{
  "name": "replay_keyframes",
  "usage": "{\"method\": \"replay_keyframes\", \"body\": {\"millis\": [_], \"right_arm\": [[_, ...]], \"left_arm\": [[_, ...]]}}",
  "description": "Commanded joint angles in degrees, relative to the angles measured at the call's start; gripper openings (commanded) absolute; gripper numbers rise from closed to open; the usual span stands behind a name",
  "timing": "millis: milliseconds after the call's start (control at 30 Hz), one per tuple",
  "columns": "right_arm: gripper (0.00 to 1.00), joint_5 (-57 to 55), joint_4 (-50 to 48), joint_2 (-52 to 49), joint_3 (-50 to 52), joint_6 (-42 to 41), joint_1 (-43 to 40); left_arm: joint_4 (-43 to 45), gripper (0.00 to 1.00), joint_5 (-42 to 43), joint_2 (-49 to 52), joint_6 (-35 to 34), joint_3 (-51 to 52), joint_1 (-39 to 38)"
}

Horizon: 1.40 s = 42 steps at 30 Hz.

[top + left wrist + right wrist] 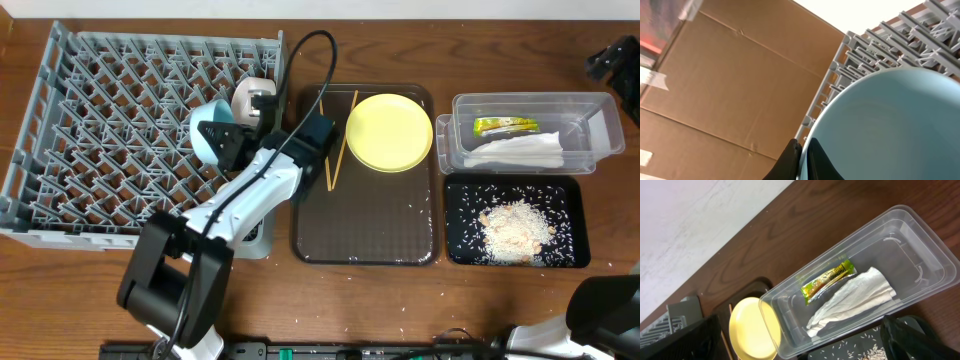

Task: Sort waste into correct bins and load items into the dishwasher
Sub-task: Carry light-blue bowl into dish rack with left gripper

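Left tool (802, 152) is clamped on the rim of the light blue bowl (205, 128). The jaws are together on the edge, with the bowl hanging tilted and its open side facing the right of the frame.

The bowl sits over the right-hand part of the dish rack (120, 110), just lower left of a white dish (250, 97) at the rack's right edge. I can't tell if the bowl touches the pegs.

My read: the next move is a straight drop into the peg rows directly under the bowl, rim kept on edge so it slots between them. The left arm owns this.

Right tool (612, 62) is at far upper right, jaws wide apart, holding nothing, well away from the rack.

Left to load: yellow plate (389, 131) and chopsticks (337, 150) on the brown tray (365, 225). The chopsticks' long axis runs roughly top-to-bottom of frame.
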<state>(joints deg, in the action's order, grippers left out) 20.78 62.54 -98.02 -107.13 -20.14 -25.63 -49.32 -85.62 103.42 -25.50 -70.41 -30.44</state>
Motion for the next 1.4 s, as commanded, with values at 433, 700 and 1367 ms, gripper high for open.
{"method": "replay_keyframes", "body": {"millis": [433, 700, 1367], "right_arm": [[0.99, -0.2, 0.1, 0.6, -0.6, 0.9, 0.4], [0.99, -0.2, 0.1, 0.6, -0.6, 0.9, 0.4], [0.99, -0.2, 0.1, 0.6, -0.6, 0.9, 0.4]], "left_arm": [[-0.4, 0.07, -1.0, 0.1, -7.8, 7.6, 0.2], [0.2, 0.08, 9.7, 0.1, -7.6, 7.6, -3.4], [5.2, 0.73, 45.3, -19.6, -7.1, -0.3, -5.1]]}}
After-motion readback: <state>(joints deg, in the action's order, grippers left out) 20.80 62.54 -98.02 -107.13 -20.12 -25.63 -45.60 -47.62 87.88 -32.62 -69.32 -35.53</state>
